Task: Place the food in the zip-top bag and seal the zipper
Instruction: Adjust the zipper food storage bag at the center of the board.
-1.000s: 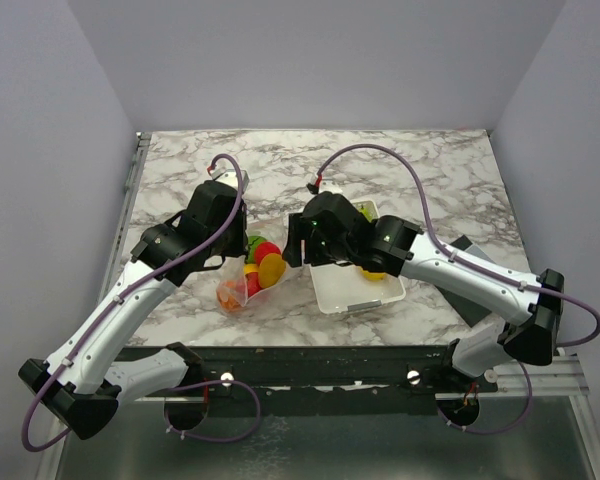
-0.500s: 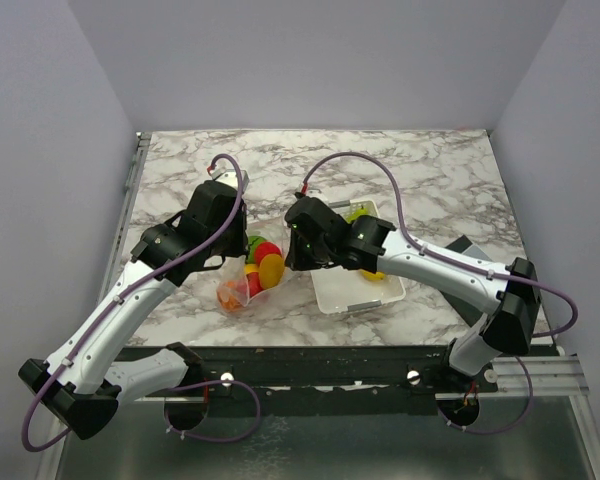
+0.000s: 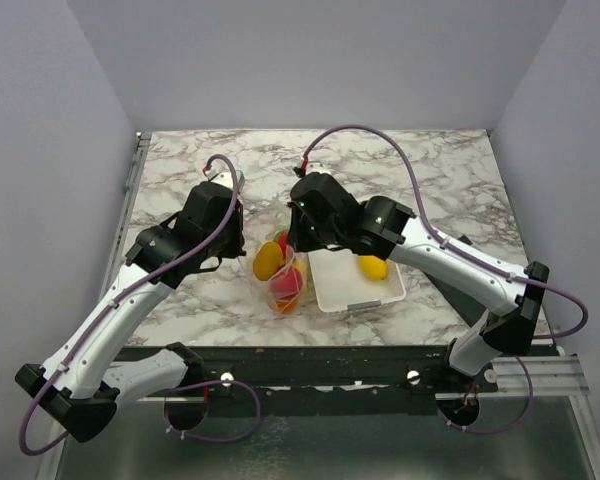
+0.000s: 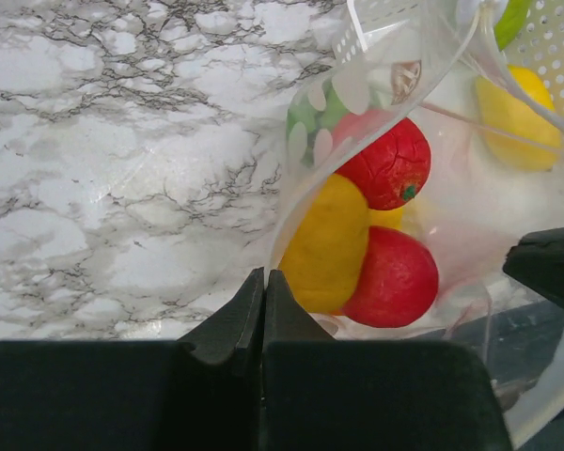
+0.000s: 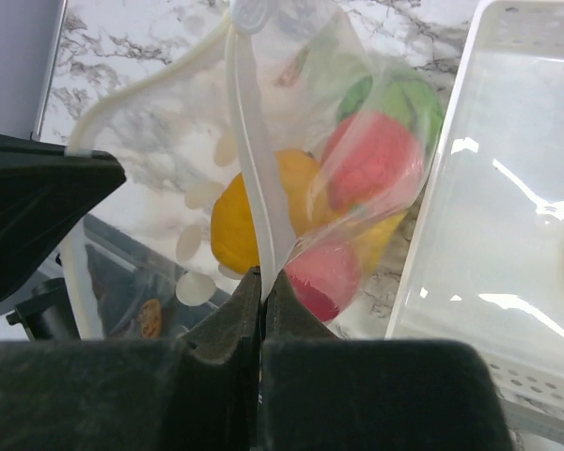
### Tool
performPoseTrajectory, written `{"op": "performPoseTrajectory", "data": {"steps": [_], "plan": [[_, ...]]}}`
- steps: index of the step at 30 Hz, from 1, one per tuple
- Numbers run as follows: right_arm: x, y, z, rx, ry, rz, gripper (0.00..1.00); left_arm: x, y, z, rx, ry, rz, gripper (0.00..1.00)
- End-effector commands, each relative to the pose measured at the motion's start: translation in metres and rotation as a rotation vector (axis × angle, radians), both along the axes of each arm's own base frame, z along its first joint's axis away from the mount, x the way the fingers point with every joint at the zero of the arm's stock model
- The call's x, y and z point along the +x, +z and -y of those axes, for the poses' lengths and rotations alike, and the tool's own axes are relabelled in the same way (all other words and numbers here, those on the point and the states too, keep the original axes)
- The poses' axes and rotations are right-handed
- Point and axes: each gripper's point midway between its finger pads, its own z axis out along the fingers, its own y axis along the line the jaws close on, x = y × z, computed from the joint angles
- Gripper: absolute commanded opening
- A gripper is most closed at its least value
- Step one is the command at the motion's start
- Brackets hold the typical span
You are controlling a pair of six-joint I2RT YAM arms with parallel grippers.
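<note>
The zip-top bag hangs off the table between my two grippers, beside the white basket. Inside it the food shows through: a yellow fruit, two red fruits, and a green one behind. My left gripper is shut on the bag's rim at one end. At the other end my right gripper is shut on the white zipper. In the top view the left gripper and right gripper stand close together over the bag.
The white slotted basket sits just right of the bag, with a yellow fruit in it; a green piece shows at its far end. The table's front edge lies close below the bag.
The right gripper has shut on the zipper strip. The bag has shifted right, the fruits still hanging in it.
</note>
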Motion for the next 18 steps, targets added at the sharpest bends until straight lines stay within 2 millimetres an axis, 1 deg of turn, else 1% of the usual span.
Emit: {"op": "performPoseTrajectory", "data": {"steps": [1,4,7,9,11,12,14,16,18], "plan": [[-0.001,0.025,0.005,-0.032,0.054,0.056,0.01,-0.003,-0.005,-0.006,0.016,0.009,-0.001,0.00],[0.001,0.027,0.006,-0.042,0.052,0.065,0.01,-0.003,-0.009,-0.004,0.008,0.007,-0.007,0.00],[0.002,0.016,0.010,-0.069,0.039,0.061,0.01,-0.003,-0.012,-0.003,0.009,0.006,-0.010,0.00],[0.001,-0.004,0.013,-0.097,0.029,0.040,0.01,-0.003,-0.015,-0.003,0.013,0.005,-0.014,0.00],[0.000,-0.025,0.018,-0.122,0.013,0.020,0.01,-0.003,-0.021,-0.005,0.025,0.008,-0.021,0.00],[0.000,-0.036,0.021,-0.133,0.002,0.008,0.01,-0.002,-0.026,-0.007,0.040,0.017,-0.021,0.00],[-0.002,-0.062,0.028,-0.165,-0.016,-0.033,0.01,-0.001,-0.043,-0.013,0.081,0.039,-0.042,0.00],[-0.003,-0.078,0.034,-0.187,-0.032,-0.058,0.01,-0.003,-0.058,-0.017,0.109,0.051,-0.072,0.00],[-0.003,-0.085,0.039,-0.203,-0.046,-0.066,0.01,-0.004,-0.064,-0.019,0.111,0.062,-0.078,0.00]]}}
